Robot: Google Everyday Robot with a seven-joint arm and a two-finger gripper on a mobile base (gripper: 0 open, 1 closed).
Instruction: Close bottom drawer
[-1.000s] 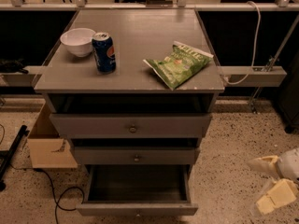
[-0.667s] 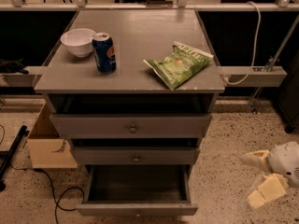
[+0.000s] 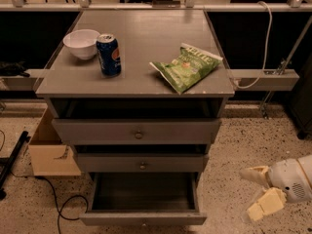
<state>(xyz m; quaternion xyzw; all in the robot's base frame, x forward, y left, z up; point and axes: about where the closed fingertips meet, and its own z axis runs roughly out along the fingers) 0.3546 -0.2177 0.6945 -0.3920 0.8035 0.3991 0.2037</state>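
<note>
1. The bottom drawer (image 3: 141, 219) of a grey cabinet stands pulled well out, its dark box exposed; above it sit the middle drawer (image 3: 142, 163) and the top drawer (image 3: 136, 131).
2. The end effector (image 3: 247, 194) hangs low at the right, near the floor and apart from the cabinet; its two pale fingers (image 3: 263, 206) are spread, gripping nothing.
3. On the tabletop (image 3: 146, 26): a white bowl (image 3: 81, 43), a blue can (image 3: 108, 54), a green chip bag (image 3: 187, 66).
</note>
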